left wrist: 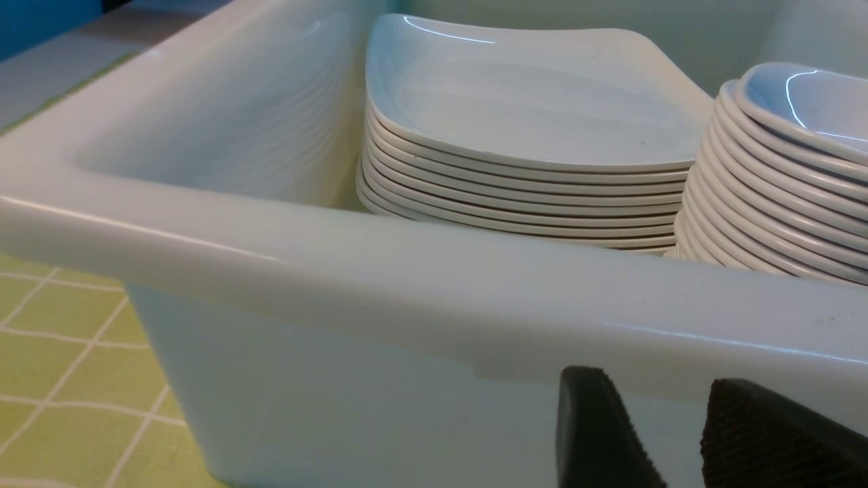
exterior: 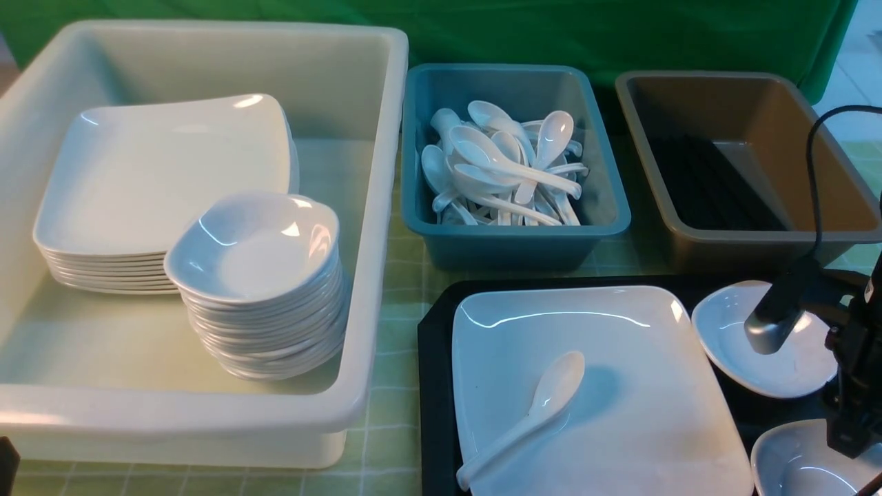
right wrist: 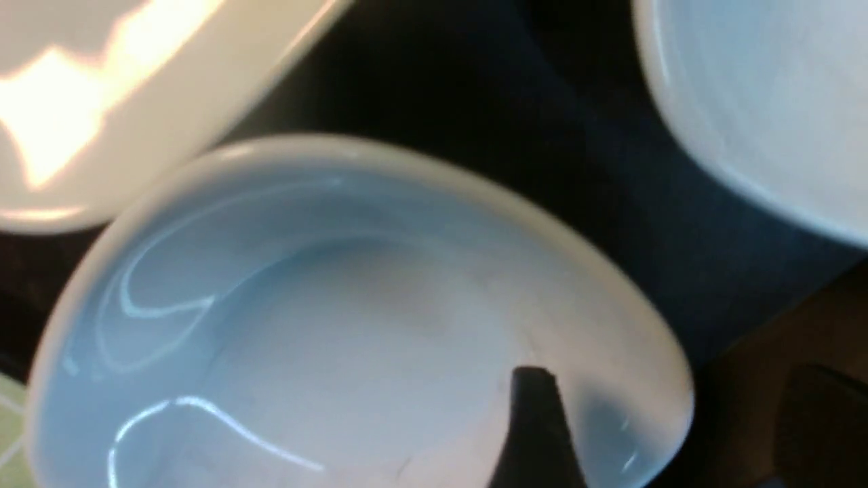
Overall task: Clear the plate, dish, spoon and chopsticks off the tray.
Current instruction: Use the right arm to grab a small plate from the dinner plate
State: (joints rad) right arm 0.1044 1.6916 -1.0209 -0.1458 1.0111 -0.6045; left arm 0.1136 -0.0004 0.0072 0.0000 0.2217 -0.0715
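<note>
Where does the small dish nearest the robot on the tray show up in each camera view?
Front view: the dish sits in the bottom right corner, partly behind the right arm.
Left wrist view: not in it.
Right wrist view: the dish fills the middle, the right gripper straddling its rim.
Shared landmark: the black tray under it, in the front and right wrist views.

Front cam: high between the arms, looking forward and down; white tub (exterior: 386, 207) left, black tray (exterior: 434, 386) near right. Left wrist cam: low, tight on the tub's near wall, shares plate stack (left wrist: 529, 115) with front. Right wrist cam: right over a small dish (right wrist: 339, 325), blurry; probably front's near-right one.
</note>
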